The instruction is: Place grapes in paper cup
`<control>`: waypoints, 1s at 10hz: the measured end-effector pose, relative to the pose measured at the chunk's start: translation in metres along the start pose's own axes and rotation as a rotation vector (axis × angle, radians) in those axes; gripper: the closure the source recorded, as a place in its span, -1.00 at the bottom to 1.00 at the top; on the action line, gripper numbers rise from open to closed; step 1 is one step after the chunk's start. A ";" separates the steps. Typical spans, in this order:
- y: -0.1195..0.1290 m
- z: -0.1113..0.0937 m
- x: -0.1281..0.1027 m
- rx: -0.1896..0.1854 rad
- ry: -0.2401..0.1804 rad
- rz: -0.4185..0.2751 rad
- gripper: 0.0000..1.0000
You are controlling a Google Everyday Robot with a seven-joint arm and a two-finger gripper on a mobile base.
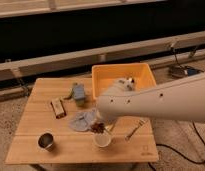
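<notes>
The white paper cup point(102, 140) stands upright near the front edge of the wooden table point(36, 125). The dark red grapes point(98, 127) hang just above the cup's rim, slightly to its left. My gripper point(99, 123) is at the end of the big white arm that reaches in from the right. It is shut on the grapes and holds them over the cup. The arm hides the fingers' upper part.
A dark metal cup point(45, 141) stands at the front left. A grey-blue cloth point(82, 120) lies left of the gripper. A fork point(135, 129) lies to the right of the paper cup. An orange bin point(118, 77), a blue object point(78, 92) and a brown bar point(57, 107) sit further back.
</notes>
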 end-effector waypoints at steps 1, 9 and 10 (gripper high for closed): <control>0.011 0.000 -0.001 -0.013 -0.003 -0.018 1.00; 0.013 -0.013 0.010 -0.025 -0.028 -0.052 1.00; 0.009 -0.015 0.013 -0.018 -0.030 -0.046 1.00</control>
